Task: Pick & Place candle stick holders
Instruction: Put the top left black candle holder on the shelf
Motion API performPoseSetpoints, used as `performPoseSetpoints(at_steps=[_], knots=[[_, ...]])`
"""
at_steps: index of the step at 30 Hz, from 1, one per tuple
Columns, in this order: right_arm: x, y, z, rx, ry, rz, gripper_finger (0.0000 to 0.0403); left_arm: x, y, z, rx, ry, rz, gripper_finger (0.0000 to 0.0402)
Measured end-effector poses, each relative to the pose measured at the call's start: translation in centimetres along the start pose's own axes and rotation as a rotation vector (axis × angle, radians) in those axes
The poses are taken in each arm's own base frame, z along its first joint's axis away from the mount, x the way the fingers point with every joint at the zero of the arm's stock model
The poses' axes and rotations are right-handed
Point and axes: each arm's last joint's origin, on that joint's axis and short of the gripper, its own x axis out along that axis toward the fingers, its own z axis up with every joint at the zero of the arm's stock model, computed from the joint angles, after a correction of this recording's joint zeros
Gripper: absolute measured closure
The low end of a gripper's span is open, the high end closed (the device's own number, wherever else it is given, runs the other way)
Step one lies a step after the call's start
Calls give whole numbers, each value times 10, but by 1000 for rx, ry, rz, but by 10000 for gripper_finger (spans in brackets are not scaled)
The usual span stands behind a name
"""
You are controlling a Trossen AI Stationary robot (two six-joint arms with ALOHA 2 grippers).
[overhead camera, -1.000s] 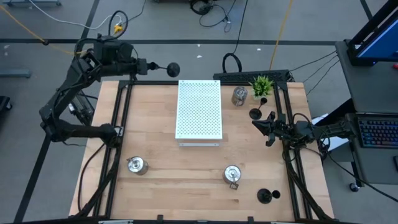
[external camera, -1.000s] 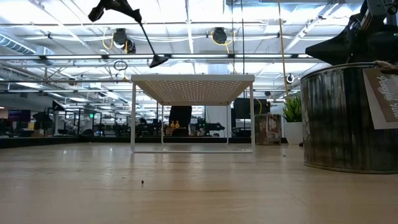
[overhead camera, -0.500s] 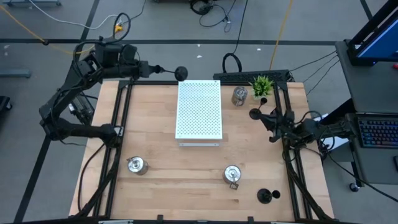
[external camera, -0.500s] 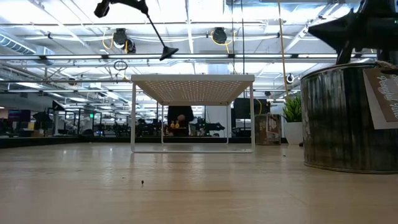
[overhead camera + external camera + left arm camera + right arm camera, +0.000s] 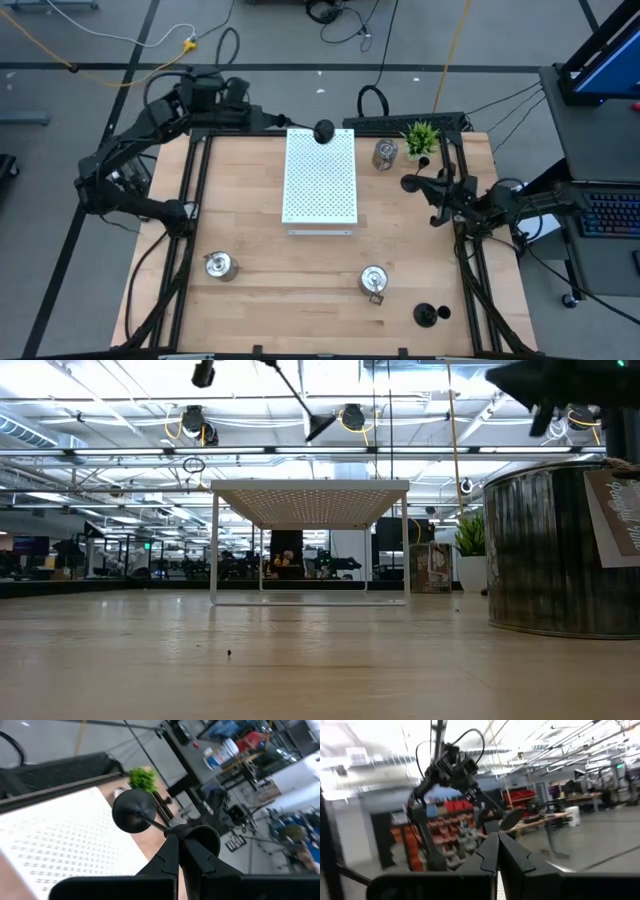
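Over the far edge of the white perforated board (image 5: 320, 176), my left gripper (image 5: 275, 122) carries a black candle stick holder (image 5: 324, 131), jaws clamped on its thin stem so the round base leads, presumably for setting it on the board. At the right edge, my right gripper (image 5: 440, 192) rises shut, empty as far as I can tell, beside another black holder (image 5: 411, 183). Three silver holders (image 5: 374, 280) stay on the table (image 5: 250, 230).

White perforated rectangular board (image 5: 320, 178) stood mid-table toward the far edge. Small green spiky plant (image 5: 421, 137) and squat silver metal holder (image 5: 385, 153) lay right of it. Two more silver holders (image 5: 219, 265) (image 5: 374, 281) sat nearer the front edge, and a black round-based holder (image 5: 429, 314) at front right.
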Motion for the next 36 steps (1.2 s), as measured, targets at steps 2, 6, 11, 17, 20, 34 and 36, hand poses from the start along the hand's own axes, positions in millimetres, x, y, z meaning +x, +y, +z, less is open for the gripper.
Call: performPoseSetpoints(at_steps=[2, 6, 11, 17, 20, 34, 36], knots=[[10, 6, 8, -73, 27, 1, 403, 7, -3, -2, 3, 18, -27, 399], [35, 20, 30, -216, 31, -2, 393, 17, -9, -6, 4, 39, -65, 399], [67, 38, 50, -369, 67, -46, 366, 23, -17, -12, 19, 56, -101, 399], [106, 52, 60, -495, 165, -83, 323, 31, -25, -21, 35, 74, -97, 399], [126, 57, 57, -544, 238, -92, 300, 36, -27, -25, 44, 85, -97, 399], [198, 74, 29, -666, 428, -112, 209, 61, -30, -33, 75, 120, -108, 399], [202, 74, 25, -675, 446, -114, 203, 60, -30, -33, 78, 119, -112, 399]])
